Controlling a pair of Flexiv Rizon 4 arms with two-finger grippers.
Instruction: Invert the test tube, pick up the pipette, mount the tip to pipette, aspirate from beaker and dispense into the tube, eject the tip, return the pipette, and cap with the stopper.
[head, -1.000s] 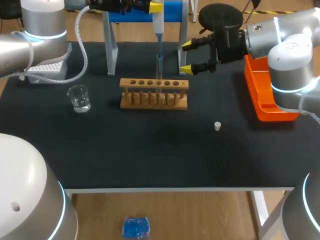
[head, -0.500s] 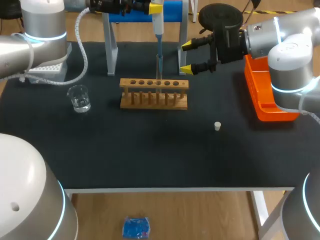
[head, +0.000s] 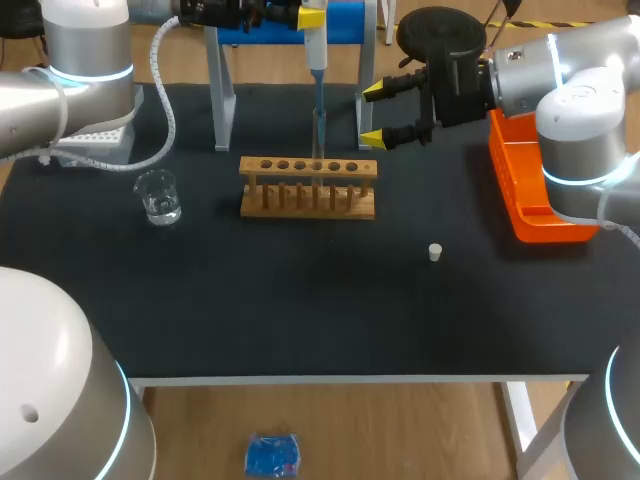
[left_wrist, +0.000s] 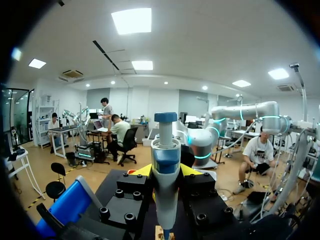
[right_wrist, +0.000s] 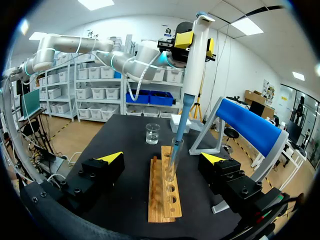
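The black counter (head: 300, 300) carries a wooden rack (head: 308, 187) near its far middle, and everything else is placed from that rack.

The left arm comes in high behind the rack. Its end effector (left_wrist: 165, 171) is clamped on the body of the pipette (head: 317, 50), with a yellow finger on each side. The right arm comes in from the rack's right. Its end effector (head: 374, 115) hangs just behind the rack's right end, fingers spread wide and holding nothing.

An orange bin (head: 530, 190) sits well to the rack's right, at the counter's edge. A blue-topped stand (head: 222, 90) rises just behind the rack. A white tip box (head: 95, 140) lies far to the rack's left and a little behind it.

The pipette hangs upright straight above the rack, and its tip reaches down into the mouth of the test tube (right_wrist: 172, 160). A glass beaker (head: 158, 196) stands left of the rack, apart from it. The test tube stands upright in a hole right of the rack's middle. The small white stopper (head: 435, 252) lies on the counter in front of the rack and to its right.
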